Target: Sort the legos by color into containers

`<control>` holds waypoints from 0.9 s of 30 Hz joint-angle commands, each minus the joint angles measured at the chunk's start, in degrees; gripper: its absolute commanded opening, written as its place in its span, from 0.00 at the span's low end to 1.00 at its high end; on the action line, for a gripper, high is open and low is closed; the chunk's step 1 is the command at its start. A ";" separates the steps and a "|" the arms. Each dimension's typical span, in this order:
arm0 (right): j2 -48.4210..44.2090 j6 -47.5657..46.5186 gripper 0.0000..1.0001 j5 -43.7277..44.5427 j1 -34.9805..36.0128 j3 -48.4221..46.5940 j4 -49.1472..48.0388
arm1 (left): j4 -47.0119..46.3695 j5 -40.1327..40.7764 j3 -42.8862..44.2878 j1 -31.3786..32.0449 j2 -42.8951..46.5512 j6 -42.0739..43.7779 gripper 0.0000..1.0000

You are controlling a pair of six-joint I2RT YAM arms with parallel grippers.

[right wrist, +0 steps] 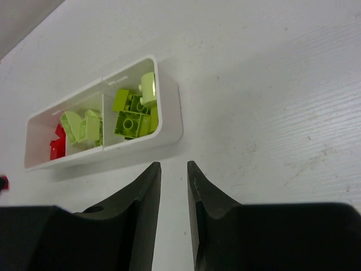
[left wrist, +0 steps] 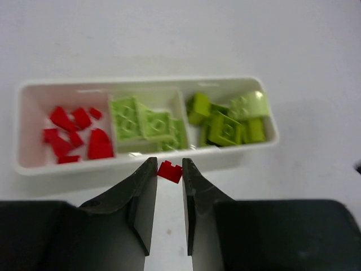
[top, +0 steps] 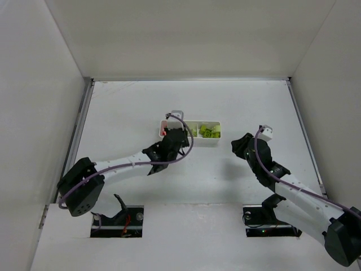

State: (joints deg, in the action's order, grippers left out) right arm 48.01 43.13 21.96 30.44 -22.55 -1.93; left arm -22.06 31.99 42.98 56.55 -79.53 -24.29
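The white three-compartment tray [top: 217, 141] lies mid-table. In the left wrist view [left wrist: 141, 83] its left compartment holds several tiny red legos [left wrist: 73, 132], and the middle [left wrist: 144, 124] and right [left wrist: 228, 121] compartments hold lime-green legos. My left gripper [left wrist: 169, 169] is shut on a tiny red brick [left wrist: 170, 171], held at the fingertips just in front of the tray's near wall, level with the middle compartment. My right gripper [right wrist: 174, 165] is empty, its jaws a narrow gap apart, above bare table to the right of the tray [right wrist: 169, 113].
White walls enclose the table on the left, back and right. The left arm [top: 130, 161] reaches diagonally to the tray and covers its left end from above. The right arm [top: 265, 164] stands right of the tray. A small red speck [right wrist: 3, 182] shows at the right wrist view's left edge.
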 commanded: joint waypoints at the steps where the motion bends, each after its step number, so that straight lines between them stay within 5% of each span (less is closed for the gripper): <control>1: 0.68 0.90 0.31 0.10 1.77 0.75 -3.16 | -2.01 -2.62 0.70 -7.53 -1.06 -0.31 0.19; 10: 0.07 1.95 0.32 0.98 3.80 2.15 -3.51 | -1.23 -5.62 7.46 -17.05 -11.26 0.47 0.22; 14: 0.86 1.86 0.32 0.98 4.06 1.89 -3.34 | -0.96 -5.71 8.78 -18.19 -13.20 1.00 0.32; 18: 1.82 1.87 0.32 0.98 4.32 1.89 -4.04 | -0.52 -5.36 9.05 -18.19 -12.41 1.44 0.45; 27: 2.18 1.95 0.32 1.07 5.38 1.71 -3.96 | 0.00 -4.56 6.07 -16.70 -7.14 1.36 0.52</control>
State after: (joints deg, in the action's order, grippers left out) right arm 50.39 44.84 22.11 34.89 -20.62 -3.05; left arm -21.19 26.83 49.78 39.09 -91.79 -23.33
